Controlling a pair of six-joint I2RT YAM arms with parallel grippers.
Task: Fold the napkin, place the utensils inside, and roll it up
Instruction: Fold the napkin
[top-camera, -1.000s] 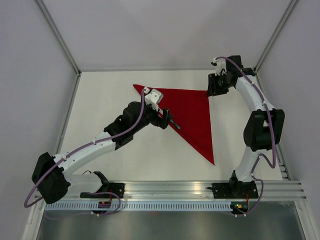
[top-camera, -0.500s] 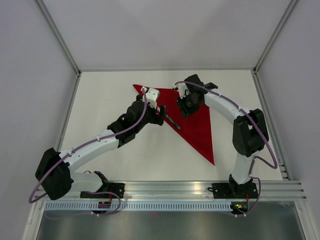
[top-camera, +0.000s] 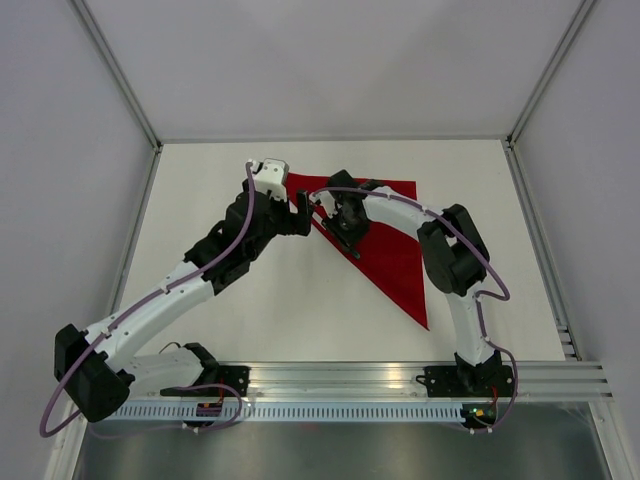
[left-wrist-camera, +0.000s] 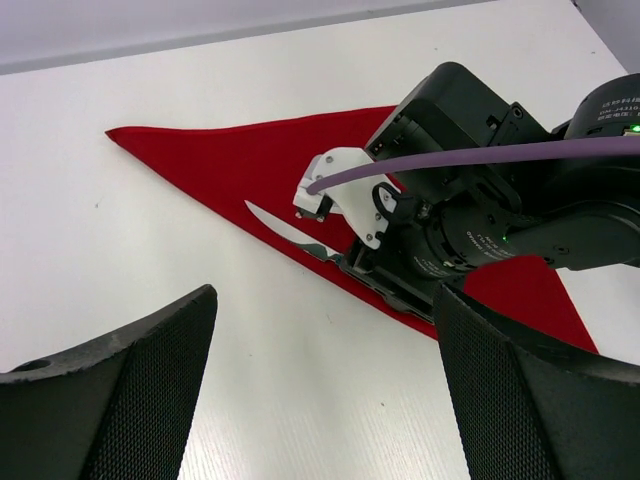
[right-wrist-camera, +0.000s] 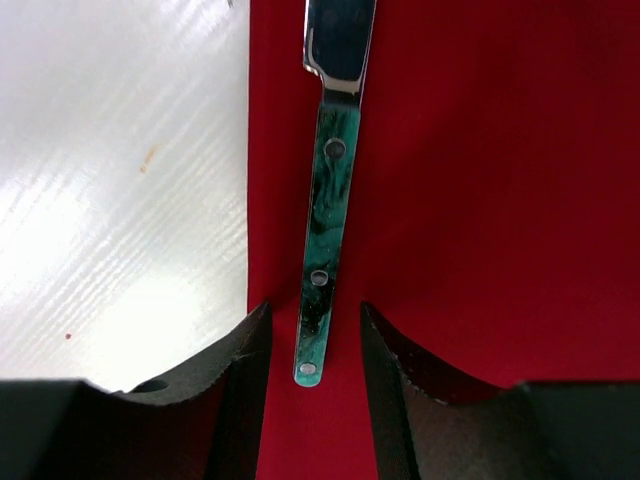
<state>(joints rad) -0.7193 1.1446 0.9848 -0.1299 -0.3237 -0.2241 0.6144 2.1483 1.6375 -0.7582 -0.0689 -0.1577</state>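
Note:
The red napkin (top-camera: 395, 235) lies folded into a triangle on the white table, its long fold edge running from far left to near right. The knife lies on it along that edge: silver blade (left-wrist-camera: 272, 224), teal handle (right-wrist-camera: 325, 240). My right gripper (right-wrist-camera: 315, 345) is down over the handle's end, open, with a finger on each side and a gap to both. In the top view my right gripper (top-camera: 342, 232) hides most of the knife. My left gripper (left-wrist-camera: 325, 400) is open wide and empty over bare table just left of the fold edge, also seen from above (top-camera: 303, 212).
White table (top-camera: 250, 290) with grey walls on three sides and a metal rail (top-camera: 340, 380) at the near edge. The two wrists are close together over the napkin's far left part.
My right arm has swung from the far right corner leftwards across the napkin and come down over the knife handle. My left gripper has drawn back towards the far left, off the napkin's edge.

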